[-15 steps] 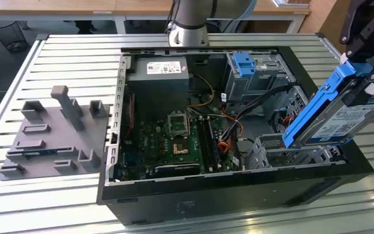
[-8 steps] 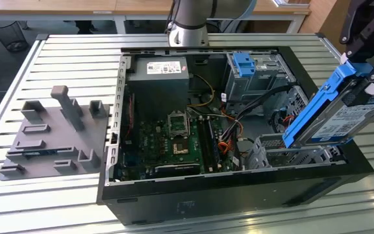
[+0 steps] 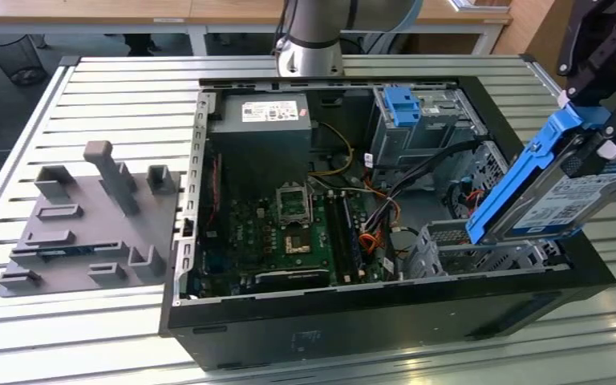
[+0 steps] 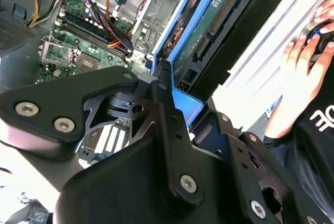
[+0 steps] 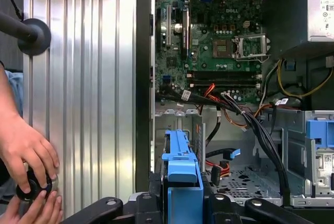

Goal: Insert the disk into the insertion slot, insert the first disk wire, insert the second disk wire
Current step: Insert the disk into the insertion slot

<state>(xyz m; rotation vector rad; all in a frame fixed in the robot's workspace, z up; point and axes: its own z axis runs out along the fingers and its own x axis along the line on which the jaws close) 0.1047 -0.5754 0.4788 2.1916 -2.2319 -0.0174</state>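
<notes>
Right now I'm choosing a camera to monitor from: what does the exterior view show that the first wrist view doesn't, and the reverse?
Exterior view's extras: a grey plastic fixture plate with upright pegs, and the arm's silver base column. First wrist view's extras: a person's hand on a round black knob. Shared: the silver disk in its bright blue caddy, clamped in the black gripper, and the green motherboard.
</notes>
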